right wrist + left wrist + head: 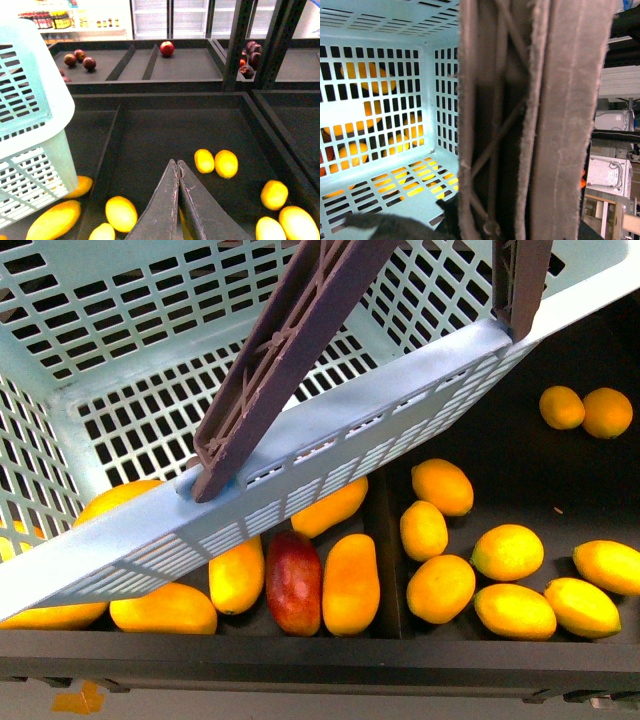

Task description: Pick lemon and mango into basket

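The light teal basket (330,440) hangs tilted over the dark fruit bin, and its brown handles (285,350) rise out of the front view. Seen from the left wrist, my left gripper (485,227) is shut on the basket handle (535,120), and the overhead view shows a mango in the basket. Several mangoes (351,583) lie in the left compartment, one of them a red one (294,582). Several lemons (508,552) lie in the right compartment. My right gripper (177,162) is shut on nothing above the lemons (226,163), beside the basket (30,140).
A low divider (385,560) separates mangoes from lemons. The bin's front wall (320,650) runs along the near side. Behind it, further bins hold a red apple (167,48) and dark fruits (80,57). A dark upright post (235,45) stands at the back right.
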Controlling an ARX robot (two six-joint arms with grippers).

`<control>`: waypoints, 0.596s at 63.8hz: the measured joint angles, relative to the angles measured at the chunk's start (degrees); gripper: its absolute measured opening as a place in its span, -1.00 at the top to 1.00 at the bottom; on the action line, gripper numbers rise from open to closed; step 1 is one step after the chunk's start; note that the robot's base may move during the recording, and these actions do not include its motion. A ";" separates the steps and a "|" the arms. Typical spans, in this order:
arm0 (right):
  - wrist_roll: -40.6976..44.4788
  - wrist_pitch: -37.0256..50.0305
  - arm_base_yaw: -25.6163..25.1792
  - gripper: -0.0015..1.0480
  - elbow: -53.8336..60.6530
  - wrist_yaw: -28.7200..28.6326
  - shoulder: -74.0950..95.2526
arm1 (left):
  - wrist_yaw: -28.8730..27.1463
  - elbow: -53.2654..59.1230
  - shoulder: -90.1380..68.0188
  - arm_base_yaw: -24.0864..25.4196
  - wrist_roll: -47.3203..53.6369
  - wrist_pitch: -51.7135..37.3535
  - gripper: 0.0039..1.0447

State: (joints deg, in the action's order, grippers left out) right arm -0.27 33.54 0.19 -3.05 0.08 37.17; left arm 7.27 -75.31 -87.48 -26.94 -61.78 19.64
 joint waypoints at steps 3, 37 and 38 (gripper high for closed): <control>-0.02 -0.61 0.00 0.96 0.39 0.00 -1.01 | 0.02 0.00 0.00 0.00 0.00 0.00 0.74; 0.11 2.36 0.00 -0.66 2.01 -0.07 -0.83 | 0.04 0.00 0.00 0.00 0.04 0.00 0.74; 0.11 2.36 0.00 -0.69 2.01 -0.07 -0.85 | 0.07 0.00 0.00 0.00 0.02 0.00 0.74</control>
State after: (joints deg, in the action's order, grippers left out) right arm -0.16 35.90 0.19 -1.04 0.01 36.32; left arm 7.33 -75.31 -87.48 -26.94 -61.76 19.64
